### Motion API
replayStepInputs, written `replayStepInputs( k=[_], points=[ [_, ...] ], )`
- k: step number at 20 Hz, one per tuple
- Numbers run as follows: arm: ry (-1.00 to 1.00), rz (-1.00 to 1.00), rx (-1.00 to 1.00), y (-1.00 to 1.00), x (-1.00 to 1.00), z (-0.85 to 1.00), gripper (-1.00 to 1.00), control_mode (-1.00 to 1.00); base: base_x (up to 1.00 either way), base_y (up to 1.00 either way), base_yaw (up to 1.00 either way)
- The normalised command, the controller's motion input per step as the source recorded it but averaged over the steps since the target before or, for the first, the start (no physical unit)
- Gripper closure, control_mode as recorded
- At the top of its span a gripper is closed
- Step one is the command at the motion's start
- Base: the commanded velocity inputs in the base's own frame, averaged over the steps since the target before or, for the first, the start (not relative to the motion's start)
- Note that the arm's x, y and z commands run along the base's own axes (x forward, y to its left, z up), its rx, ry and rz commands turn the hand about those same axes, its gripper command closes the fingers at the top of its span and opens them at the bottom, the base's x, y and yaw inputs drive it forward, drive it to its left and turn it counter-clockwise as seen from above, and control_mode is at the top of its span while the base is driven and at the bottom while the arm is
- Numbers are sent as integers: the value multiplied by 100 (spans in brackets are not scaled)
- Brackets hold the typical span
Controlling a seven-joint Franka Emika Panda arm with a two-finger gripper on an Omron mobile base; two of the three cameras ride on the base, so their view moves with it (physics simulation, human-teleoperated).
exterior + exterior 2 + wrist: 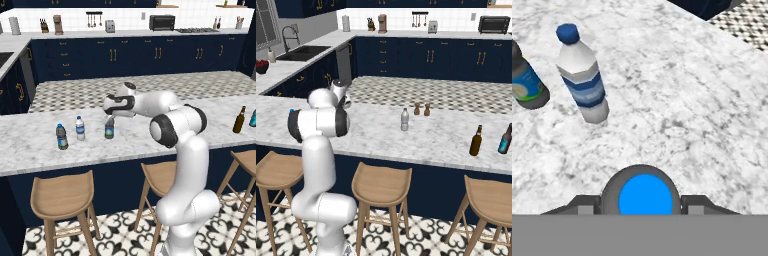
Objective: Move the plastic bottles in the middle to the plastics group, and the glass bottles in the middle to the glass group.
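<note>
On the marble counter [150, 135], the hand [110, 120] seems closed around the dark blue-capped bottle [109, 129], standing upright just beside the plastics group [70, 132], well apart from the brown glass bottle [239, 120].

No readable writing anywhere here. The clear-white water bottle [582, 75] wears a blue and white banded label, and the dark water bottle [527, 82] beside it has a blue label with a pale, green-edged patch, but neither shows letters. The brown beer bottle [476, 141] on the marble counter [381, 130] carries no legible mark.
</note>
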Motion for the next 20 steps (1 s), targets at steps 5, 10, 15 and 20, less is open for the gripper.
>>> replayStepInputs(
  k=[5, 10, 15, 20],
  points=[
    [0, 6, -4, 61, 2, -2, 100, -100, 0, 0, 0],
    [-1, 3, -5, 41, 4, -6, 100, -100, 0, 0, 0],
    [0, 1, 0, 28, 12, -5, 100, -100, 0, 0, 0],
    [0, 0, 0, 4, 20, -17, 100, -100, 0, 0, 0]
  ],
)
